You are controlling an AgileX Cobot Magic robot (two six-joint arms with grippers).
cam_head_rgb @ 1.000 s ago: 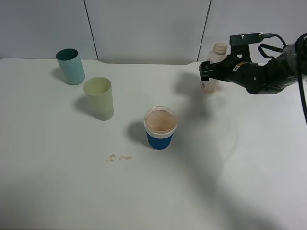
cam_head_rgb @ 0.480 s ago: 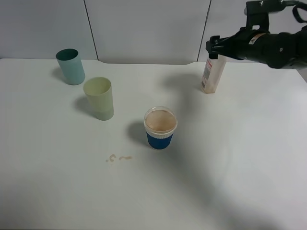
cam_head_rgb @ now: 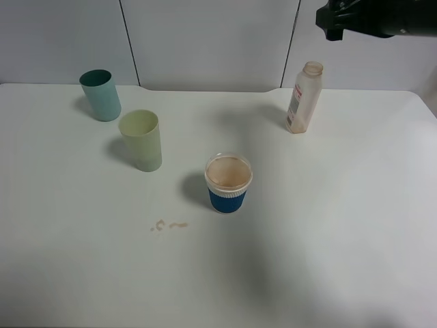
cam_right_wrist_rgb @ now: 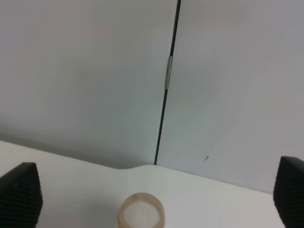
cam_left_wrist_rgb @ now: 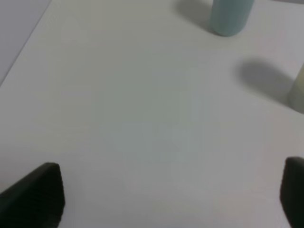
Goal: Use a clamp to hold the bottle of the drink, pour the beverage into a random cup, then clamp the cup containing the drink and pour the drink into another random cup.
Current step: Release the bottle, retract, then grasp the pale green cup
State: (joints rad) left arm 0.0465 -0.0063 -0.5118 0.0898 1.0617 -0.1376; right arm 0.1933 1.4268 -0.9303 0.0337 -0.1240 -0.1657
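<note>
Right gripper [cam_head_rgb: 333, 19] raised clear of the table [cam_head_rgb: 355, 246], jaws spread wide and empty; the wrist view shows both pads [cam_right_wrist_rgb: 19, 197] far apart with nothing between them but the open mouth of the bottle [cam_right_wrist_rgb: 141, 214]. The bottle [cam_head_rgb: 303, 98] stands upright directly below and slightly ahead of this gripper, not touching it. The pale yellow-green tumbler [cam_head_rgb: 141, 140] is well apart from the gripper, across the table; the blue-sleeved paper cup [cam_head_rgb: 228, 183] lies between the two, nearer the gripper and lower. The teal tumbler [cam_head_rgb: 100, 95] is farthest off. Left gripper [cam_left_wrist_rgb: 166, 202] likewise open and empty, hovering over bare table with the teal tumbler ahead of it and the yellow-green tumbler just at the edge of its view.

Judged hazards: the bottle is slim, light and capless, so a descent that is off-centre could let one pad strike the neck and tip it over, spilling any drink left inside. A grip taken too high on the wide neck may slip when the bottle is tilted. The long carry to the yellow-green tumbler invites drips; small brown marks [cam_head_rgb: 168, 225] already lie on the table near the paper cup. The teal tumbler close beside the target could be taken for it
</note>
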